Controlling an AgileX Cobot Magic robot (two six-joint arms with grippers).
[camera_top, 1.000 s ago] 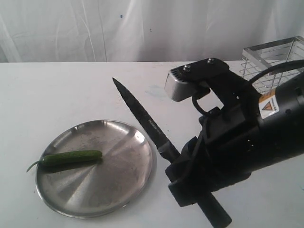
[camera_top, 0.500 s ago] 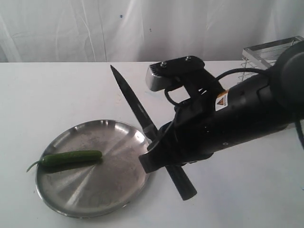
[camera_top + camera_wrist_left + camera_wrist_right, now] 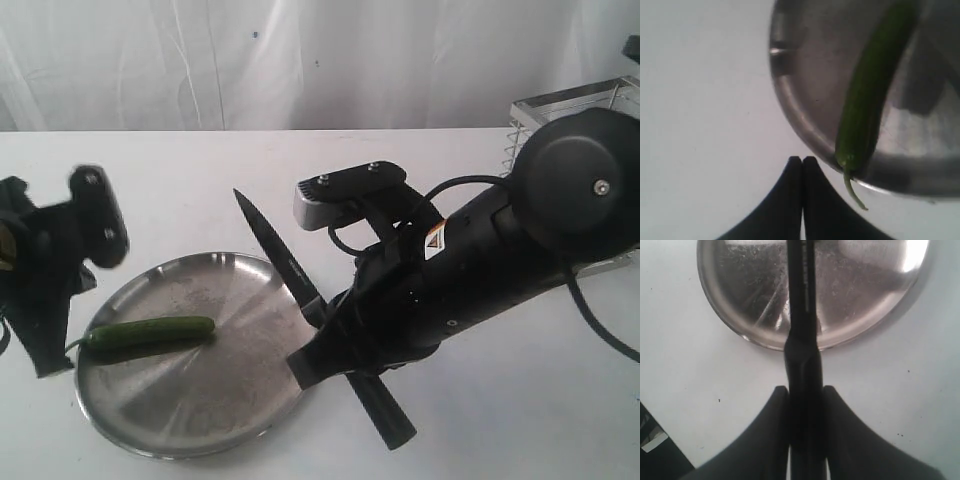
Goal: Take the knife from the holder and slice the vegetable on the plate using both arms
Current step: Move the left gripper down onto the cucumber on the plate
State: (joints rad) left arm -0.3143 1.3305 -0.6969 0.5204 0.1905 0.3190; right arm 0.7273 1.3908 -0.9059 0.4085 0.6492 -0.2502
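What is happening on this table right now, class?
The right gripper is clamped on the handle of the knife, holding its dark blade over the right side of the plate. The vegetable lies uncut on the plate's left side, its stem poking past the rim. The left gripper is shut and empty, just off the plate near the stem. The holder stands at the back right.

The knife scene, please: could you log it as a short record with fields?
knife: clamped in right tool, blade above the plate
vegetable: whole, lying on plate, stem over the rim
left tool: shut, empty, beside the stem end
holder: far right, behind the right arm
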